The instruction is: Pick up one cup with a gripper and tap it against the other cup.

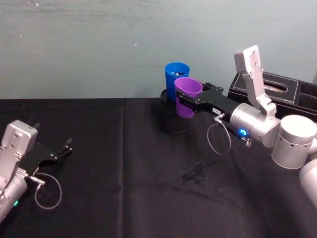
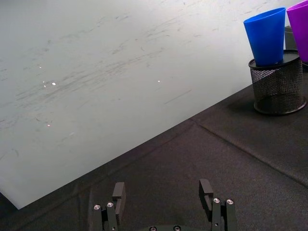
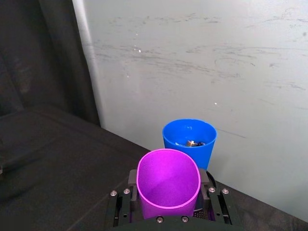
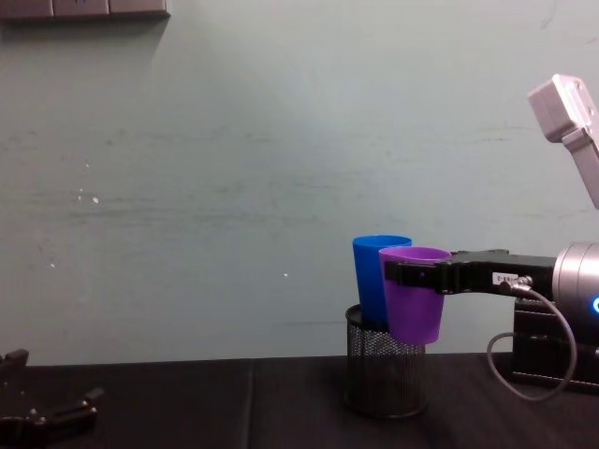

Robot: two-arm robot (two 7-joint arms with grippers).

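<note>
My right gripper (image 1: pixel 193 97) is shut on the purple cup (image 1: pixel 187 94), holding it upright in the air by its sides. The blue cup (image 1: pixel 174 74) stands on an upturned black mesh pen holder (image 1: pixel 171 121) at the back of the table, with small items inside it (image 3: pixel 188 142). The purple cup (image 4: pixel 414 295) hangs right beside the blue cup (image 4: pixel 372 281), rims almost level; I cannot tell whether they touch. In the right wrist view the purple cup (image 3: pixel 168 185) sits between my fingers (image 3: pixel 122 204). My left gripper (image 1: pixel 64 148) rests open at the table's left.
A black tissue box (image 1: pixel 277 89) stands behind my right arm at the back right. A pale wall closes off the table's far edge. Black cloth (image 1: pixel 124 198) covers the table between the two arms.
</note>
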